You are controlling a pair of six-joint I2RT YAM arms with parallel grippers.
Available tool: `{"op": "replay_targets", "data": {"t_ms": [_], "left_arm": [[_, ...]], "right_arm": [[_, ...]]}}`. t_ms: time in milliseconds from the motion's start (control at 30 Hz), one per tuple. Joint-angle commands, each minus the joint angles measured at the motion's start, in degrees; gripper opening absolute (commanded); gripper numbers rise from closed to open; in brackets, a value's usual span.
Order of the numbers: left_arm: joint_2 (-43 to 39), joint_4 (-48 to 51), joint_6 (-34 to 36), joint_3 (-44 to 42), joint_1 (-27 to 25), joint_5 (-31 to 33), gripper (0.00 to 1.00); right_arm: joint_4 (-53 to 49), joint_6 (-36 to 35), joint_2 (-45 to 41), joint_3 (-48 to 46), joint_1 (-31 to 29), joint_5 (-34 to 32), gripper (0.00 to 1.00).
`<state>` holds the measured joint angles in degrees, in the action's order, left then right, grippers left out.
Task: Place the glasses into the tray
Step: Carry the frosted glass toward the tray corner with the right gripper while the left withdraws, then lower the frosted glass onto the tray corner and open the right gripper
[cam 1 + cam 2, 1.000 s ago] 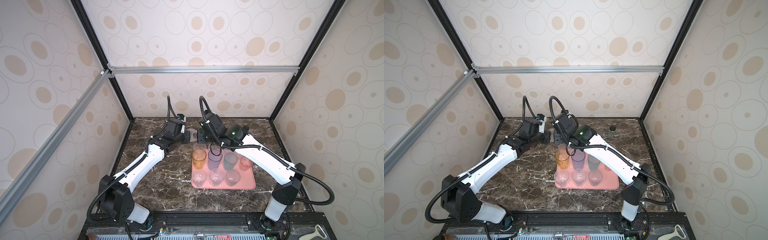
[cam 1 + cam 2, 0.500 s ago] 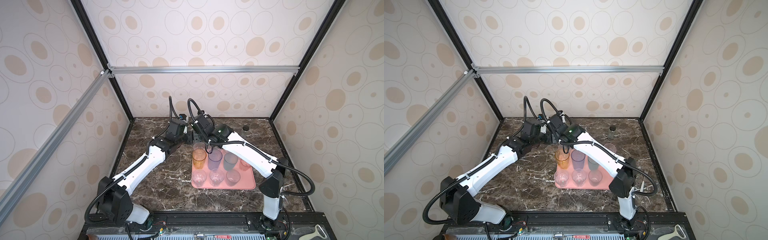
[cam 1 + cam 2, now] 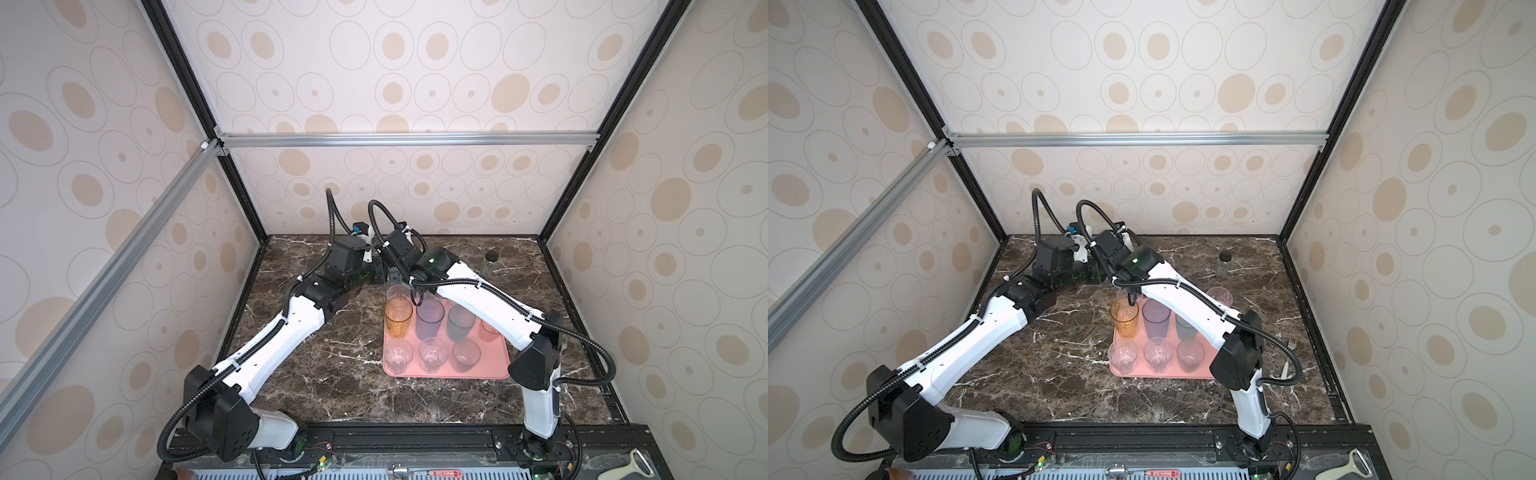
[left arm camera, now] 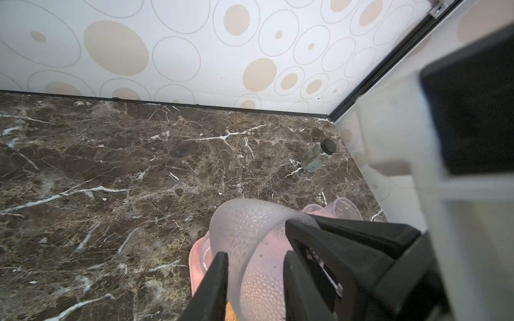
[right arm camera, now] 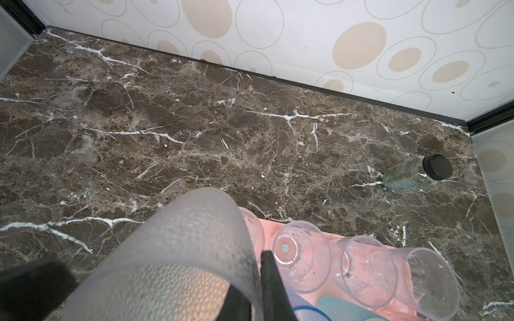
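Pinching the frosted tumbler by its wall at the rim with the right gripper, clamped thin, one finger inside and one outside. Dangling it tilted, long axis running roughly on from those fingers, base pointing ahead and away from them, rim back at the grip. Straddling the same tumbler from the opposite side with the left gripper, jaws standing apart, squeezing nothing as far as can be told. Hovering just over the nearest corner of the salmon-pink tray, most of it lying below and off to the outer-finger side of the right gripper, past the clear faceted tumblers. Judging the right arm the nearer and only carrier; needing a sideways swing and a righting of that axis before lowering. Leaving the black-lidded jar well apart, farther out on that same side.
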<state>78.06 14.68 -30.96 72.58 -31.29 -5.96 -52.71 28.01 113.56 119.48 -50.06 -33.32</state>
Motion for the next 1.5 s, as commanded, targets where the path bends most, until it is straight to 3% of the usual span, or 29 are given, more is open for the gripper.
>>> {"op": "replay_targets", "data": {"t_ms": [0,367,767,1033,1167,1467], "left_arm": [[-2.79,-1.25,0.08,2.24,-0.75,-0.13,0.41],[-8.28,-1.01,9.13,-3.89,-0.52,10.76,0.55],[-14.67,-2.55,17.95,-13.09,0.91,18.28,0.61],[-17.93,-2.81,18.81,-20.00,3.11,17.87,0.62],[-18.30,-2.72,18.79,-21.98,3.65,17.08,0.62],[-18.65,-4.56,18.32,-25.77,4.10,15.82,0.62]], "right_arm": [[-0.62,-0.21,-0.27,0.77,0.90,-0.69,0.08],[-3.18,-0.92,-9.36,-4.34,5.80,-0.80,0.08],[-10.11,1.08,-34.87,-28.83,22.70,8.28,0.08],[-19.78,1.84,-49.46,-45.17,30.53,11.24,0.08],[-22.64,3.49,-54.00,-51.18,31.50,12.30,0.08],[-16.64,8.12,-57.16,-66.59,31.46,19.56,0.08]]}}
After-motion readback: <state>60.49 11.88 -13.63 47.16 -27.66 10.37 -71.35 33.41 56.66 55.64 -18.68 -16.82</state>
